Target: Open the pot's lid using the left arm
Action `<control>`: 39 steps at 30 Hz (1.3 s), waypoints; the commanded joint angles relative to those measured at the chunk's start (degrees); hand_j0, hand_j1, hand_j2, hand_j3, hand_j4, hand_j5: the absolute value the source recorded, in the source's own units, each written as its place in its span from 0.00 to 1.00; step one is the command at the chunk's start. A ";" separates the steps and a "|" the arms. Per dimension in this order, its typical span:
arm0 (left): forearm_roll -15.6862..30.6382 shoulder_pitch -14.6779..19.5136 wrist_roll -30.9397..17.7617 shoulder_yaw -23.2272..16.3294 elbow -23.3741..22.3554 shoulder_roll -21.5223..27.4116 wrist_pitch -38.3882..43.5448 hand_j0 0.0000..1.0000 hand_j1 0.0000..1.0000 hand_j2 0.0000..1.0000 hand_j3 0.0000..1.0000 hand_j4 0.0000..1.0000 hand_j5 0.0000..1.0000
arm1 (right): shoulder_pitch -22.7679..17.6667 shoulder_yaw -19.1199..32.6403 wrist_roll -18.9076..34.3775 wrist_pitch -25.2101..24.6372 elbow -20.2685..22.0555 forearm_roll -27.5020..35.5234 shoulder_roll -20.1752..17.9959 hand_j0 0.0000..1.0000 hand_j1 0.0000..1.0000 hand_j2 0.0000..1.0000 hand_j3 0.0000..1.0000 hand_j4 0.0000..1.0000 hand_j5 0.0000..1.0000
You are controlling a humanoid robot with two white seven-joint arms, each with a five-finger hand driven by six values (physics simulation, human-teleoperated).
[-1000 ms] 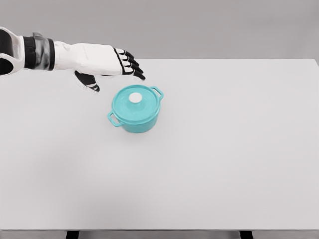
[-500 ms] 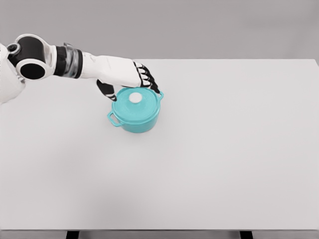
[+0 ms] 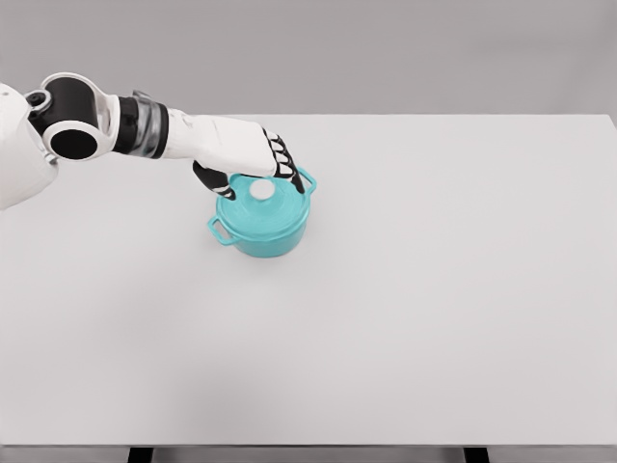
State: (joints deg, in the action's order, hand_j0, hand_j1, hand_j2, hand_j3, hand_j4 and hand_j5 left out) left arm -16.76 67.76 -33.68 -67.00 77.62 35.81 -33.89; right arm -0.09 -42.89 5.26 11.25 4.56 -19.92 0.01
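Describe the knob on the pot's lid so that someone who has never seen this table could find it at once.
On the white table, left of its middle and toward the far edge, stands a single teal pot with two small side handles. Its teal lid is on, with the left hand reaching over its far rim. The knob is the small white disc at the lid's centre, the only white spot on the teal.

Teal pot [image 3: 262,227], white knob [image 3: 261,192]
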 commanded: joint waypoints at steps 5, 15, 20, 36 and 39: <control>-3.72 -0.09 0.19 0.02 -0.80 -1.36 0.31 0.85 0.85 0.85 0.85 0.85 0.85 | 0.00 0.00 0.01 0.00 0.01 0.06 -0.01 1.00 1.00 1.00 1.00 1.00 1.00; -3.89 -0.44 0.19 -0.94 -1.51 -1.80 0.49 0.81 0.81 0.81 0.81 0.81 0.81 | 0.00 0.00 0.01 0.00 0.01 -0.03 -0.01 1.00 1.00 1.00 1.00 1.00 1.00; -4.24 -0.44 0.19 -1.38 -1.51 -1.97 0.49 0.79 0.79 0.79 0.79 0.79 0.79 | 0.00 0.00 0.01 0.00 0.01 0.05 -0.01 1.00 1.00 1.00 1.00 1.00 1.00; -5.83 -0.53 0.19 -2.00 -2.91 -3.03 0.49 0.79 0.79 0.79 0.79 0.79 0.79 | 0.00 0.00 0.01 0.00 0.01 0.05 -0.01 1.00 1.00 1.00 1.00 1.00 1.00; -5.91 -0.53 0.19 -2.09 -3.00 -2.94 0.49 0.79 0.79 0.79 0.79 0.79 0.79 | 0.00 0.00 0.01 0.00 0.10 -0.03 -0.01 1.00 1.00 1.00 1.00 1.00 1.00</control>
State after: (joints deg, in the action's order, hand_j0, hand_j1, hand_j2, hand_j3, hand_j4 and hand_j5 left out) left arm -22.69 67.24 -33.51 -69.12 74.88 32.81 -33.51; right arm -0.09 -42.89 5.25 11.24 4.57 -19.93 0.01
